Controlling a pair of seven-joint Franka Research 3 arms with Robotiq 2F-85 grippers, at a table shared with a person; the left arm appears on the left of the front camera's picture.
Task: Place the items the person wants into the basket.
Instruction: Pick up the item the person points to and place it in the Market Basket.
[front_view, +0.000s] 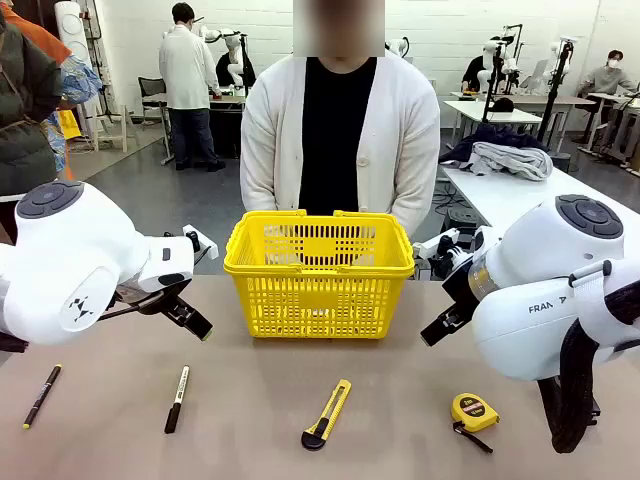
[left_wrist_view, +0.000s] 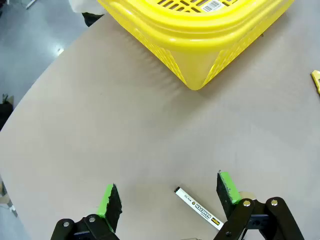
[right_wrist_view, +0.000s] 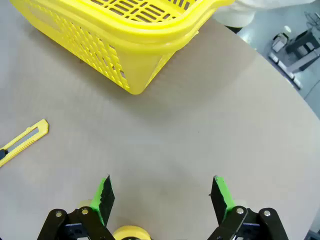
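Utility knife (front_view: 327, 414) and tape measure (front_view: 474, 411) at bottom edge, basket (front_view: 318, 268) centre, left gripper (left_wrist_view: 167, 186) and right gripper (right_wrist_view: 161, 182) spread wide.

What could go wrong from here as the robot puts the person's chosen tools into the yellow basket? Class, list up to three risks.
1. The left gripper, open, hangs over the marker, which lies near the similar slim pen; it might take the wrong one.
2. The utility knife lies flat on the table, so a grip may scrape or slip.
3. The tape measure has a loose strap that could snag the lattice of the basket.
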